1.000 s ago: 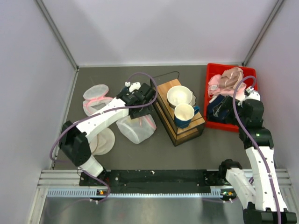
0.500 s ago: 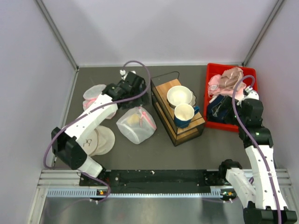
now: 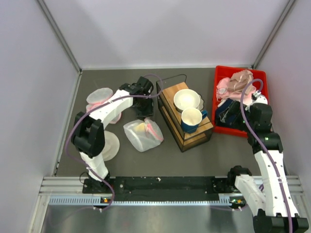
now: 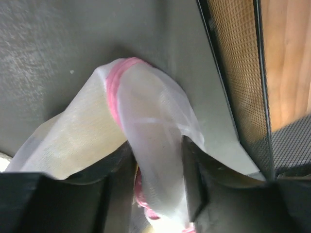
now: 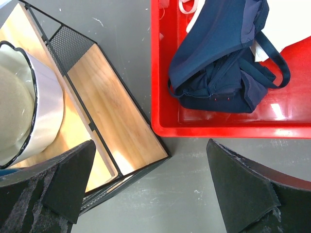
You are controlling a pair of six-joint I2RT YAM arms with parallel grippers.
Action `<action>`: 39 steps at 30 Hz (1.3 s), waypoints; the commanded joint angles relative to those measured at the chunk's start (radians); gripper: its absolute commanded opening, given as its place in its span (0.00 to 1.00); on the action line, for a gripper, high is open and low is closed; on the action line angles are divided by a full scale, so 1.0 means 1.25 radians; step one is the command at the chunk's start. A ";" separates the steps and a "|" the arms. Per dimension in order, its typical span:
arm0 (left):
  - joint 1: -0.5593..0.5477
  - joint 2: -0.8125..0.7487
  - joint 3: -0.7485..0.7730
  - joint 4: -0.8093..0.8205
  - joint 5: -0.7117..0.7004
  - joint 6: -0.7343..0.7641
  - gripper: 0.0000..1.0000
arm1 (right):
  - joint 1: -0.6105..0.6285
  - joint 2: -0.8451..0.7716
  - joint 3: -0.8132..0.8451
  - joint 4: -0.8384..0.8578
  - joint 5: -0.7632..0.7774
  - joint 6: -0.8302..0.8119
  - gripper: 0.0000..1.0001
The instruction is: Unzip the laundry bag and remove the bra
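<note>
Laundry bag (image 3: 142, 136) lies on the dark table (image 3: 218, 158) at centre-left of the overhead frame, just left of the wooden rack (image 3: 170, 94). Red bin (image 3: 238, 132) sits at upper right, apart from the rack. It holds pink garments (image 3: 238, 80) and a navy garment (image 5: 223, 63).

Left gripper (image 4: 156, 160) is at the bag's upper edge. Its jaws are closed on a fold of the white mesh, and the pink zipper trim (image 4: 112, 92) rises in a peak beyond the fingertips. Right gripper (image 5: 149, 145) hangs over the gap between rack and bin with jaws spread wide, holding nothing.

Two flat round mesh bags (image 3: 99, 95) rest at far left. A cream bowl (image 3: 187, 99) and a blue mug (image 3: 191, 119) stand on the rack.

Bra (image 3: 141, 127) is inside the bag. It shows only as a yellow patch through the mesh, so its shape cannot be confirmed.
</note>
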 commanded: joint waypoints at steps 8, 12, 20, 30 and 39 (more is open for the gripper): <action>0.019 -0.180 0.002 -0.028 -0.007 -0.005 0.00 | -0.004 0.017 0.042 0.025 -0.011 -0.009 0.99; 0.036 -0.241 0.030 -0.042 -0.070 -0.025 0.00 | -0.004 0.027 0.109 0.015 -0.037 -0.035 0.99; 0.090 -0.385 0.014 0.011 -0.144 -0.070 0.00 | 0.116 0.117 0.342 -0.001 -0.063 -0.055 0.99; 0.138 -0.397 0.028 0.039 -0.081 -0.117 0.00 | 0.703 0.437 0.639 0.001 0.214 -0.114 0.99; 0.165 -0.450 -0.057 0.083 -0.054 -0.204 0.00 | 0.844 0.594 0.701 0.091 0.099 -0.044 0.93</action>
